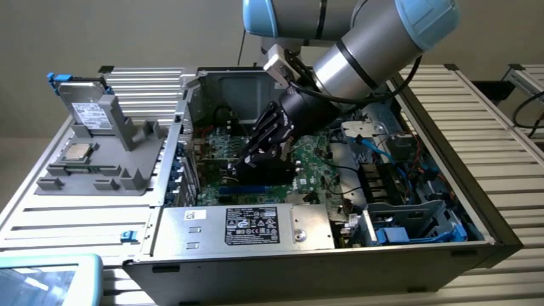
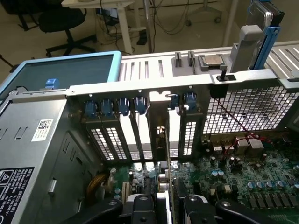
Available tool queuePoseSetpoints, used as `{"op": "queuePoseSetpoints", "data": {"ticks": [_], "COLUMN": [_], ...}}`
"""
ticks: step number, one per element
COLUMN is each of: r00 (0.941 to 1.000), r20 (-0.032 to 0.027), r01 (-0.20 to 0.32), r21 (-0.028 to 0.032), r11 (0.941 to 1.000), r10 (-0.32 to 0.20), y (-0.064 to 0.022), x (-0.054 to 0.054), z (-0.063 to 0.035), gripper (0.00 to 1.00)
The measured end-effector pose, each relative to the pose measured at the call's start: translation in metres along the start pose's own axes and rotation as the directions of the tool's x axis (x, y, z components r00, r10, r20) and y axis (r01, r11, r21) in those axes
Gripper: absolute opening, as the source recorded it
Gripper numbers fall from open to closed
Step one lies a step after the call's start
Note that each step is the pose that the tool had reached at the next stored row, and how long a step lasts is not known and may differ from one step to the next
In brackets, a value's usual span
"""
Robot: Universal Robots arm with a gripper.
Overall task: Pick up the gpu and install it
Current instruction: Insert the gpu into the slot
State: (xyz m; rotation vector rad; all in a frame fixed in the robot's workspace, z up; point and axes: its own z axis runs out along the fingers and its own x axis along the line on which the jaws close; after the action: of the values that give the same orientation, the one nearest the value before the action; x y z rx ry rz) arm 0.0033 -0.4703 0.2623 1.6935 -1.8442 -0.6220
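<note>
The claw [image 2: 168,206] was narrowed onto the gpu [image 2: 167,154], gripping the card edge-on between its two fingers; directly beneath it lay the motherboard [image 2: 252,184] — whether the card's lower edge sat in a connector could not be told; ahead of the claw, the card's silver bracket [image 2: 159,97] stood in the row of slot covers [image 2: 100,140], between the blue retention clips [image 2: 125,105]. A slight tilt or sideways offset here would likely jam the bracket against a neighbouring cover, or press the card's edge onto the capacitors [image 2: 219,173] beside the claw — straining the board.
</note>
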Motion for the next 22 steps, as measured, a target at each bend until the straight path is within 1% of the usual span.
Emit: {"op": "queuePoseSetpoints", "data": {"ticks": [11, 17, 22], "r00": [1.0000, 1.0000, 1.0000], "r20": [-0.0020, -0.0036, -0.0038], "r01": [0.002, 0.004, 0.004], "r21": [0.0003, 0.0007, 0.0012], "r11": [1.0000, 1.0000, 1.0000], "r10": [-0.002, -0.004, -0.004], "y": [0.0007, 0.0011, -0.0011], "x": [-0.0058, -0.0071, -0.0099], "z": [0.0004, 0.0045, 0.0074], "gripper": [0.28, 0.28, 0.28]}}
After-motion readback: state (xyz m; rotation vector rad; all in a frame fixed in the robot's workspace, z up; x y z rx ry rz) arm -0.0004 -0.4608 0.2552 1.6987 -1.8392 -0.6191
